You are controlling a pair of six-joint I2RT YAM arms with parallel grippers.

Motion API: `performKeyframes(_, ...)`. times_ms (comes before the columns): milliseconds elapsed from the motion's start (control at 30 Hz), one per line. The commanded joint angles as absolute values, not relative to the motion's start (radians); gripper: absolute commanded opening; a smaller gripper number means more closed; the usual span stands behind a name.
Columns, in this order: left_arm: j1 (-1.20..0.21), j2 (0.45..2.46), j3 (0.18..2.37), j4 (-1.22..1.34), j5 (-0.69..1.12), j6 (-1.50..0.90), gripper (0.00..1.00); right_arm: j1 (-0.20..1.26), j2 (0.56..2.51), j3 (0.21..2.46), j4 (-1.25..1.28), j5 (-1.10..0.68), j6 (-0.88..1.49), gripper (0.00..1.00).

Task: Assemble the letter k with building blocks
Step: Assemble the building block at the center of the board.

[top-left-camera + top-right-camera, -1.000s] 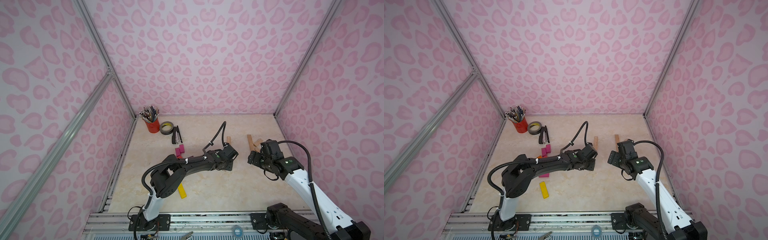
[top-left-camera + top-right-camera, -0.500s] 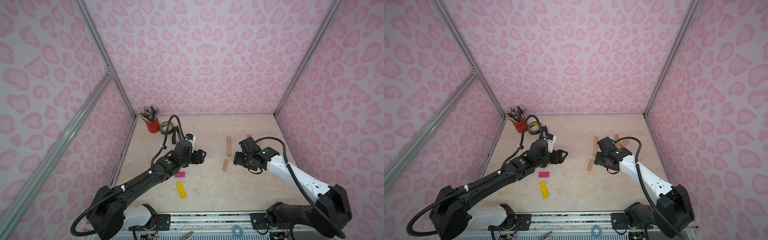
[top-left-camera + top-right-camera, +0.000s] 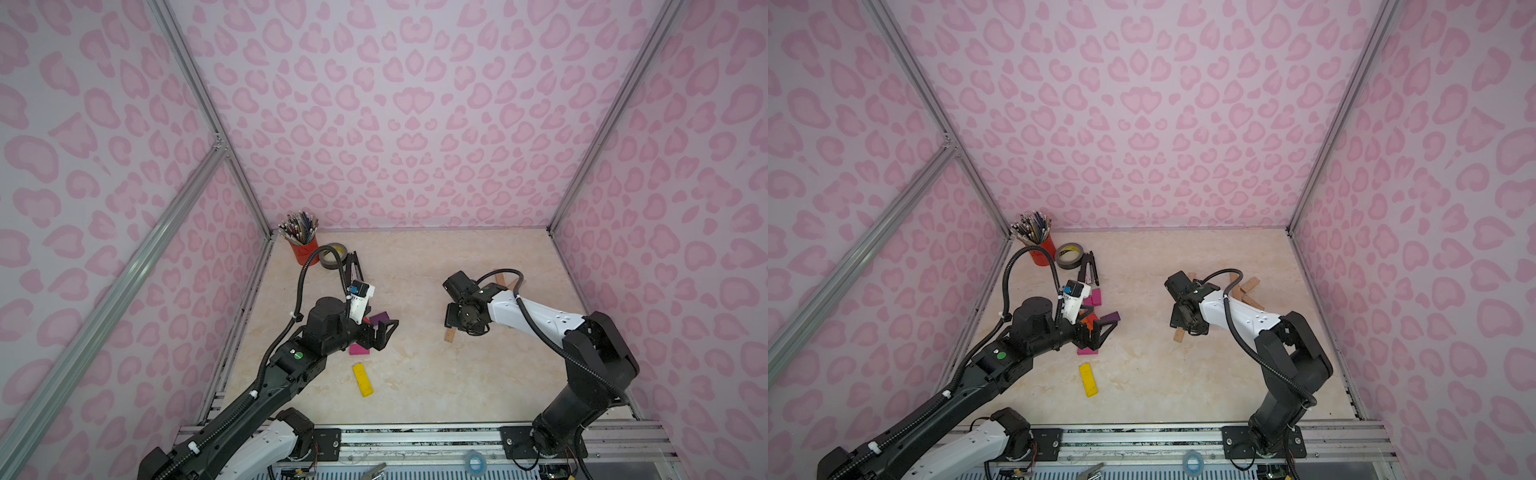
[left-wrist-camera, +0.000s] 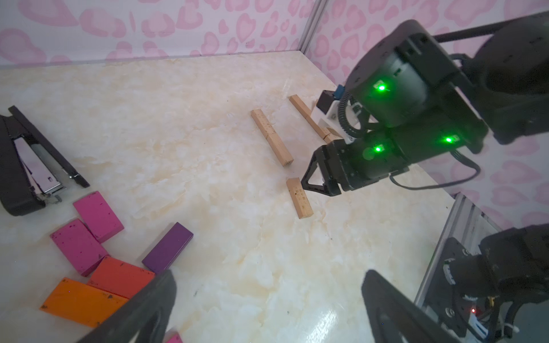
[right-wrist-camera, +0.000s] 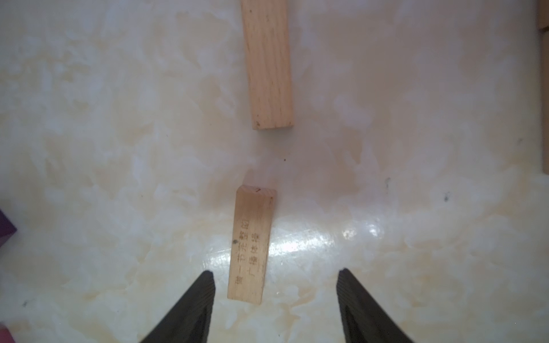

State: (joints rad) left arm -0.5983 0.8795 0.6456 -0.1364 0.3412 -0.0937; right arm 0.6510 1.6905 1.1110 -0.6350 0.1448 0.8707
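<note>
Wood block (image 5: 252,240): likely light, stiff; grip across long sides. Right gripper (image 5: 276,271) released, straddling it; left gripper (image 3: 383,332), 9 o'clock, released.

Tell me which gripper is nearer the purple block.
Left. The left gripper hovers open right beside the purple block; the right gripper is well away from it, straddling a plain wooden block.

Counter tally: blocks, desk items, arms

Wood blocks (image 4: 299,198): at least 5 in view, with more partly hidden behind an arm. Painted blocks: 3 magenta (image 4: 98,215), 2 orange (image 4: 80,303), 1 purple (image 4: 167,248), 1 yellow (image 3: 362,379). Also 1 stapler (image 4: 17,166), 1 tape roll (image 3: 1059,254), 1 pencil cup (image 3: 1043,257), 2 arms (image 3: 540,316).
</note>
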Motion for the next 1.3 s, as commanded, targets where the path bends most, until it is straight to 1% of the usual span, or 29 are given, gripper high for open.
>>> performKeyframes(0, -0.597, 0.861, 0.636, -0.130, 0.367, 0.030, 1.00, 0.653, 1.735, 1.126, -0.618, 0.148, 0.873, 0.62)
performKeyframes(167, -0.597, 0.846, 0.619, -0.111, 0.349, 0.069, 1.00, 0.655, 1.778, 1.138, -0.600, 0.135, 0.879, 0.55)
performKeyframes(600, -0.597, 0.853, 0.596, -0.095, 0.341, 0.074, 1.00, 0.656, 1.835, 1.152, -0.587, 0.118, 0.874, 0.37)
performKeyframes(733, -0.597, 0.853, 0.593, -0.097, 0.338, 0.074, 1.00, 0.657, 1.842, 1.152, -0.587, 0.126, 0.868, 0.32)
performKeyframes(867, -0.597, 0.850, 0.592, -0.100, 0.331, 0.074, 1.00, 0.648, 1.837, 1.144, -0.592, 0.133, 0.845, 0.26)
performKeyframes(1267, -0.597, 0.858, 0.590, -0.093, 0.333, 0.074, 1.00, 0.578, 1.825, 1.140, -0.609, 0.109, 0.760, 0.25)
